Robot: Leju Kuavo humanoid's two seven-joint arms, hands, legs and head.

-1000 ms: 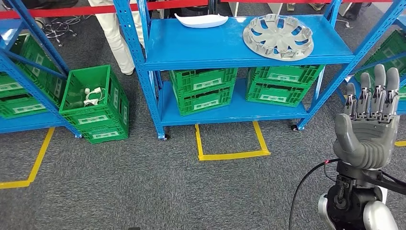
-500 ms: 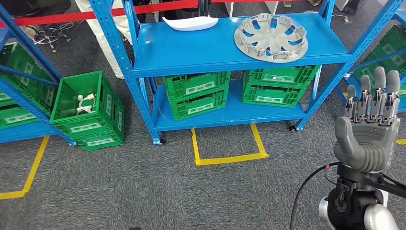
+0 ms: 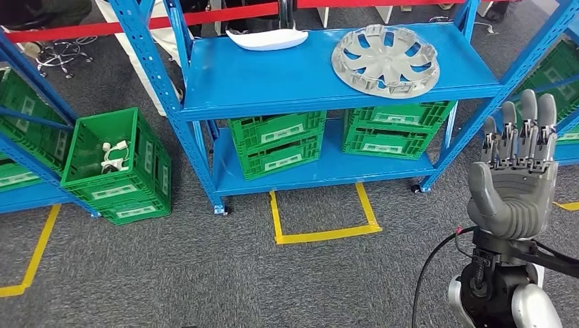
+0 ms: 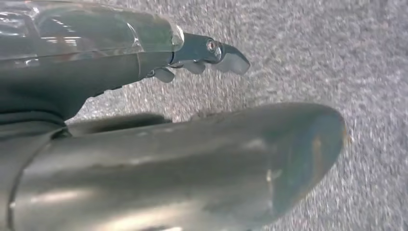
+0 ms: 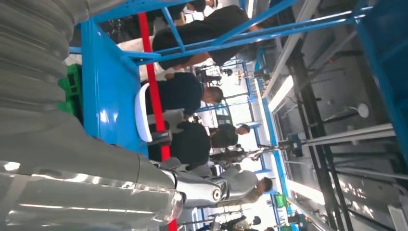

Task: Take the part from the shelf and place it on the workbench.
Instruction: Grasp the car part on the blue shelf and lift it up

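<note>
Blue shelf [image 3: 273,82], round silver spoked wheel cover [image 3: 384,57] lying flat, right hand [image 3: 515,178] raised, fingers spread, empty.

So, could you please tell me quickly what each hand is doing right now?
Left hand: open, holds nothing.
Right hand: open, raised, fingers straight, holding nothing.

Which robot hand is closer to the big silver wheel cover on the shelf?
The right hand. It is raised, open, below and to the right of the wheel cover. The left hand hangs down by the carpet floor.
</note>
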